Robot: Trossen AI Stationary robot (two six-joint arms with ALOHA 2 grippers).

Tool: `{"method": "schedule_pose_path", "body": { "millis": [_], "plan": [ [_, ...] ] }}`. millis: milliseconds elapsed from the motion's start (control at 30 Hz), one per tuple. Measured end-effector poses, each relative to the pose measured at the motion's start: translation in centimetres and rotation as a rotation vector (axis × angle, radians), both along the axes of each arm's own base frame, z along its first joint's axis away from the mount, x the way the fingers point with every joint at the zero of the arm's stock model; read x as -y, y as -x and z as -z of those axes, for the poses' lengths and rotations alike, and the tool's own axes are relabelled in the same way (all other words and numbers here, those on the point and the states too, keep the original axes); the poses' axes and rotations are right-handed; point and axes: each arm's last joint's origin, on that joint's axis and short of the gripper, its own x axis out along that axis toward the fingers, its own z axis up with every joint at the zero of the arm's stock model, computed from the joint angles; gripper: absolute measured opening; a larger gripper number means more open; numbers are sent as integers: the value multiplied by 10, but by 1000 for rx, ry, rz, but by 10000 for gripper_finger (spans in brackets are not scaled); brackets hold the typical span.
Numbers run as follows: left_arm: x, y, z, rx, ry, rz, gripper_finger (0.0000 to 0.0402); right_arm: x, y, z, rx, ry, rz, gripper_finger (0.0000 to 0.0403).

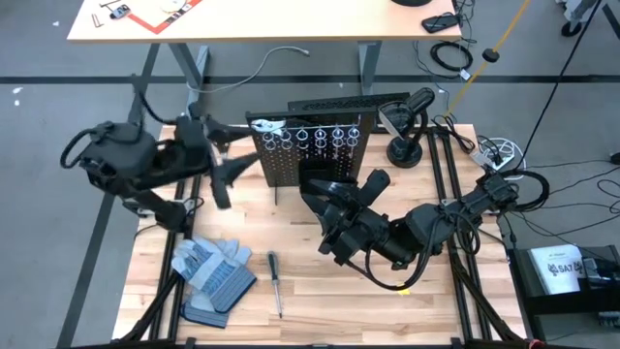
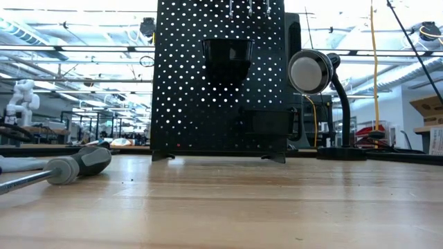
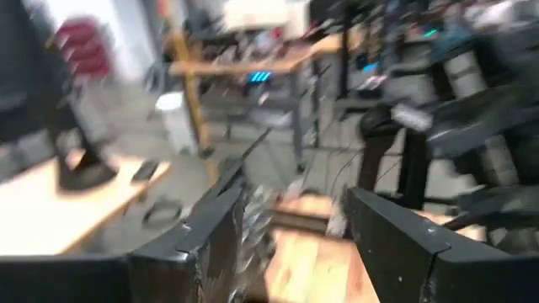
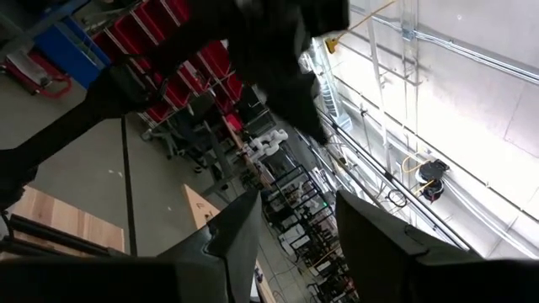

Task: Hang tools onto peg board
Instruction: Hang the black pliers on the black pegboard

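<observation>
High view: left gripper (image 1: 225, 174) hovering at 9 o'clock of peg board (image 1: 310, 155), fingers apart, holding nothing | right gripper (image 1: 334, 218) idling at 5 o'clock, half-open, empty | screwdriver (image 1: 275, 283) lying unhung at 6 o'clock.

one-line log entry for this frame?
left gripper: open, beside peg board | right gripper: open, empty, before board | screwdriver: on table | gloves: on table

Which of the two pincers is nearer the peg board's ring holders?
The left pincer, just beside the upright black perforated peg board at the ring-holder row's end. The right pincer sits in front of the board, farther from the rings.
</observation>
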Motion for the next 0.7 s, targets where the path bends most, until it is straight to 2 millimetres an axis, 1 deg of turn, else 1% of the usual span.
{"method": "schedule_pose_path", "body": {
  "millis": [133,233,367,533,700],
  "plan": [
    [-26,10,16,-105,100,-185,221,-5,3,0,-15,13,13,151],
    [-37,10,26,-162,152,-269,221,-9,6,-1,-16,17,6,151],
    [-47,7,29,-189,187,-288,221,-12,7,-2,-13,26,1,151],
    [-68,5,42,-304,266,-335,221,-16,10,-2,-12,25,-10,151],
    [-79,3,41,-293,330,-324,221,-24,14,-2,-12,25,-31,151]
  ]
}}
